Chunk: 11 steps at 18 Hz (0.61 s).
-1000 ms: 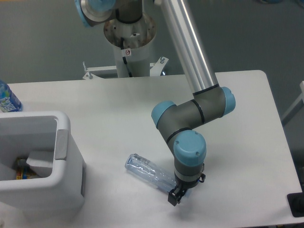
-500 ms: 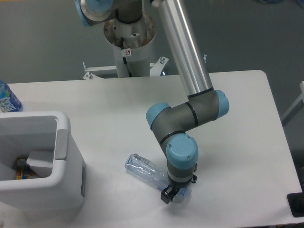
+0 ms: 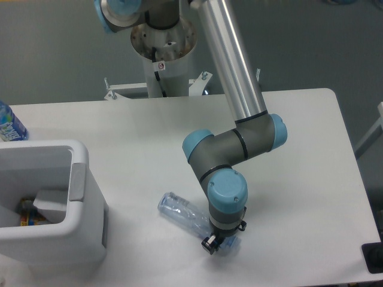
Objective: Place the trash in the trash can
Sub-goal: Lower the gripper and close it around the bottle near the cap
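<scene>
A clear crushed plastic bottle (image 3: pixel 182 214), one piece of the trash, lies on the white table near the front edge, slanting from upper left to lower right. My gripper (image 3: pixel 216 244) points down over its lower right end, where a pale blue patch shows. The wrist hides most of the fingers, so their gap cannot be read. The trash can (image 3: pixel 79 179), a large white boxy bin with a grey side panel, stands at the front left, well left of the bottle. A pale object and some coloured items lie inside it.
A blue-labelled water bottle (image 3: pixel 8 124) stands at the left edge behind the bin. The arm's base column (image 3: pixel 163 57) rises at the back centre. The arm's elbow (image 3: pixel 239 146) hangs over the table's middle.
The gripper has moved left and slightly up the image, staying over the bottle's lower right end. The bottle has barely shifted.
</scene>
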Motion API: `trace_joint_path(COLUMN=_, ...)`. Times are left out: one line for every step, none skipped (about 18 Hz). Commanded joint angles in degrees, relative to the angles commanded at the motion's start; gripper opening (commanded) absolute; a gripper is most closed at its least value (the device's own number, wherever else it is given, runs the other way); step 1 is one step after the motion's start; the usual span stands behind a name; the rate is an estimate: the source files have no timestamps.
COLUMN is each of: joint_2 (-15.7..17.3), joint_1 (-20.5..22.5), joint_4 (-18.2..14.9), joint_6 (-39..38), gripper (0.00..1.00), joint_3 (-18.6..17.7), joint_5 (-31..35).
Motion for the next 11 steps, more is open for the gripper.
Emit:
trace_joint_path(joint_2=0.00, joint_1=0.09, joint_4=-0.09, joint_6=0.00, gripper=0.60, joint_3=-0.09, joint_5=0.00)
trace_joint_path(joint_2=0.00, joint_1=0.00, joint_4=-0.09, joint_6=0.09, gripper=0.60, joint_3=-0.09, joint_5=0.00)
trace_joint_path(joint_2=0.00, joint_1=0.09, joint_4=-0.09, joint_6=0.09, gripper=0.59, joint_3=-0.09, joint_5=0.00)
trace_joint_path(joint_2=0.00, joint_1=0.09, joint_4=0.00, joint_6=0.17, gripper=0.58, joint_3=0.00, joint_5=0.00)
trace_joint_path(joint_2=0.09, joint_1=0.09, joint_4=-0.09, joint_6=0.18, gripper=0.56, joint_3=0.09, joint_5=0.00)
trace_joint_path(joint_2=0.18, joint_1=0.09, joint_4=0.00, joint_6=0.18, gripper=0.55, joint_3=0.09, joint_5=0.09)
trace_joint_path(joint_2=0.35, joint_1=0.09, joint_4=-0.09, joint_6=0.26, gripper=0.55, joint_3=0.09, joint_5=0.09)
trace_joint_path(joint_2=0.53, joint_1=0.00, joint_4=-0.09, joint_6=0.44, gripper=0.55, joint_3=0.09, joint_5=0.00)
trace_joint_path(joint_2=0.88, joint_1=0.00, joint_4=-0.09, joint_6=0.61, gripper=0.55, joint_3=0.09, joint_5=0.09)
trace_joint_path(joint_2=1.32, joint_1=0.00, joint_4=-0.09, joint_6=0.79, gripper=0.55, joint_3=0.35, joint_5=0.00)
trace_joint_path(joint_2=1.84, joint_1=0.09, joint_4=-0.09, joint_6=0.88, gripper=0.55, joint_3=0.87, joint_5=-0.09)
